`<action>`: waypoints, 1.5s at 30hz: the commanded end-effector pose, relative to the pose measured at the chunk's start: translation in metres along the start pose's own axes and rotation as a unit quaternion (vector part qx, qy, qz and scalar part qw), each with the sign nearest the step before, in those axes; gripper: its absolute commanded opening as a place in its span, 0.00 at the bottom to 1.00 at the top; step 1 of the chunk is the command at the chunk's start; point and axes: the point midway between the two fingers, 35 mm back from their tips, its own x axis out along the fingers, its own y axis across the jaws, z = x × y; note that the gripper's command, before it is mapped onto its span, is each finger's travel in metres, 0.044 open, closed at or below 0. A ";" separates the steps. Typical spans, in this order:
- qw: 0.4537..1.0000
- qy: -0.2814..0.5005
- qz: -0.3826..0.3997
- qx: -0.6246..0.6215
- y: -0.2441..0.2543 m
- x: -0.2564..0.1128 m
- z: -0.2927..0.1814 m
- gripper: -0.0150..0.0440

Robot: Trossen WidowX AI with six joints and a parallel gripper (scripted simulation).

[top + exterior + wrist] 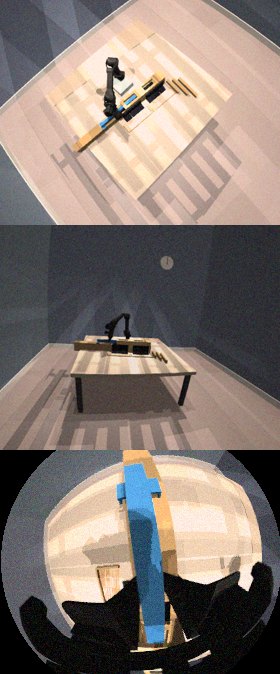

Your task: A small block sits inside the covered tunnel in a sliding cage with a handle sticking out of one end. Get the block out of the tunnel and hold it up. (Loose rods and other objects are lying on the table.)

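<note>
One arm (110,80) (117,318), black, mounted on a pale base plate (127,89) and bent over the table (180,128) (135,368) (200,520). One gripper (118,115) (110,338) (149,577), pointing down; fingers drawn in on either side of the blue handle (105,123) (106,341) (145,540), pinching it. One tunnel (140,93) (130,348), wooden, with two windows in its top and two dark openings along one side; blue shows through the window nearer the gripper. One wooden rail (88,137) (93,346) (167,525), in line with the tunnel, its far end reaching out beyond the table edge. Handle lies along the rail, leading from the gripper towards a crosspiece at its outer end in one direction and into the tunnel in the other. One small block, not visible in any view; its exact place relative to the gripper cannot be told. Three rods (180,87) (159,356), loose, side by side on the table near the tunnel's other end, well apart from the gripper. One round clock (167,262), pale, on the wall.
</note>
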 end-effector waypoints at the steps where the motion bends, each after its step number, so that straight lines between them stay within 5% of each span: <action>1: 1.000 0.001 0.001 0.003 0.000 0.000 0.000 0.31; 3: 1.000 0.001 0.001 0.003 0.000 0.000 -0.001 0.25; 29: 1.000 0.006 0.002 0.006 0.001 -0.005 -0.064 0.25; 45: 1.000 0.002 0.002 0.006 0.006 -0.041 -0.042 0.97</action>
